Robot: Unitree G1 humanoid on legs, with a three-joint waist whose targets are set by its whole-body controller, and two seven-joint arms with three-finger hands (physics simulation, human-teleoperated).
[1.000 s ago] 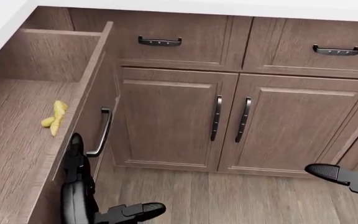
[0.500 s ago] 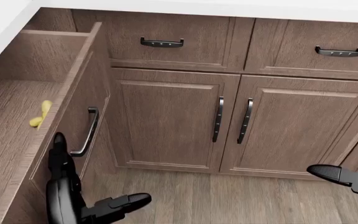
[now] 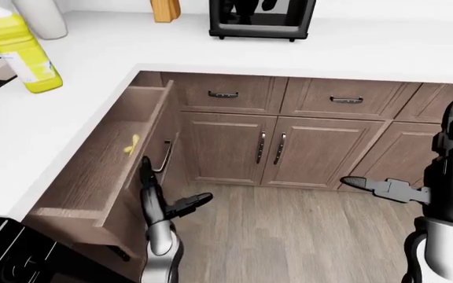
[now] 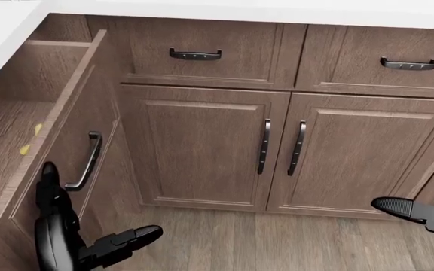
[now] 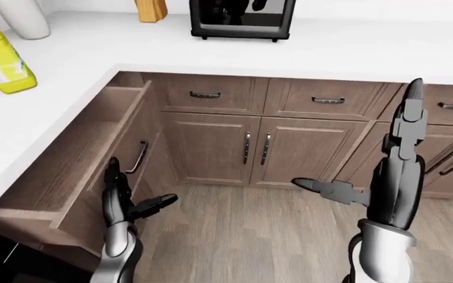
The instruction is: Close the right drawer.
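Observation:
The right drawer (image 4: 72, 121) stands pulled out of the left-hand cabinet run under the white counter (image 3: 211, 53), a wooden box with a dark bar handle (image 4: 84, 161). A small yellow item (image 3: 133, 144) lies inside it, mostly hidden by the drawer front in the head view. My left hand (image 4: 100, 200) is open, its fingers (image 4: 49, 178) pointing up flat against the drawer front just below the handle, thumb spread out to the right. My right hand (image 5: 358, 143) is open and raised at the right, away from the drawer, holding nothing.
Two closed drawers (image 4: 194, 53) and double cabinet doors (image 4: 202, 147) face me beyond the wooden floor (image 3: 289, 236). On the counter stand a yellow bottle (image 3: 18, 50), a black appliance (image 3: 262, 17) and a wooden block (image 3: 165, 9). A black stove (image 3: 6, 259) sits bottom left.
The drawer front and its handle have slid left in the head view, covering more of the yellow item. My left hand moved left with it. The right hand has stayed put.

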